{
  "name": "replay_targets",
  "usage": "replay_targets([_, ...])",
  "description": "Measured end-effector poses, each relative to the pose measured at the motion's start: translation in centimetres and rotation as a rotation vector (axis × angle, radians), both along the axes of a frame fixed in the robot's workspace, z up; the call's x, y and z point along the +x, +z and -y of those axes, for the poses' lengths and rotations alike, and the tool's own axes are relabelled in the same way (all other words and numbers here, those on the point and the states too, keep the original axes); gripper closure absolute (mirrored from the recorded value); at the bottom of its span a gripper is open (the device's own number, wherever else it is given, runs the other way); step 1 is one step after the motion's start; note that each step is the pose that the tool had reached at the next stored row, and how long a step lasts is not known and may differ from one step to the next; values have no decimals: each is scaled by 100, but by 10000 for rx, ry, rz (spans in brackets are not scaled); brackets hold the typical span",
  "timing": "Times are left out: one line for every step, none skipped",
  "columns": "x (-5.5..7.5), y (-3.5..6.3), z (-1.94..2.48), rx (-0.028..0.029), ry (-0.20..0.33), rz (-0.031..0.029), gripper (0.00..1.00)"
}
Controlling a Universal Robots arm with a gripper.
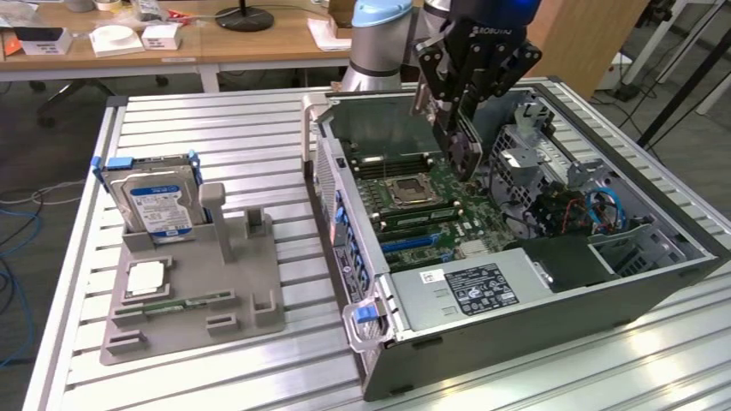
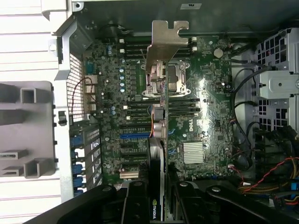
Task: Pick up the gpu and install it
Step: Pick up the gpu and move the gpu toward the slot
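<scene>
We find ourselves in a robotics lab or workshop: a robot arm (image 1: 383,34) stands at a slatted aluminium bench (image 1: 228,128) bearing an opened computer tower (image 1: 549,317) and a grey parts fixture (image 1: 171,330). Behind it we see wooden desks (image 1: 263,47) strewn with small boxes (image 1: 115,38).

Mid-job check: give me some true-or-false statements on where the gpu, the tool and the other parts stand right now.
1. The tool grips the gpu over the open computer case. True.
2. The gpu is seated in a slot. False: it hangs above the motherboard, clamped in the tool.
3. The hard drive stands upright in the grey holder on the exterior view's left. True.
4. The case is closed by its side panel. False: the case is open and the motherboard is exposed.
</scene>
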State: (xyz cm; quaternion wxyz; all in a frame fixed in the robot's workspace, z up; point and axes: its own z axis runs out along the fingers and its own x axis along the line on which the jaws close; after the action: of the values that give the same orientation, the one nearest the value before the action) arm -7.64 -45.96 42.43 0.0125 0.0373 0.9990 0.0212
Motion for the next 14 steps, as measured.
replay_targets([7,0,0,0,0,0,74])
replay_targets([14,0,0,0,-1,0,74])
replay_targets([21,0,0,-1,-1,0,74])
replay_targets([28,0,0,0,0,0,74])
replay_targets([34,0,0,-1,-1,0,74])
replay_targets([40,0,0,-1,-1,0,74])
replay_targets([46,0,0,0,-1,0,74])
replay_targets([51,0,0,-1,0,0,74])
replay_targets([56,0,0,0,0,0,74])
replay_targets([60,0,0,-1,-1,0,74])
replay_targets([64,0,0,0,0,0,74])
replay_targets([67,0,0,0,0,0,74])
replay_targets([69,0,0,0,-2,0,74])
replay_targets([71,0,0,0,-1,0,74])
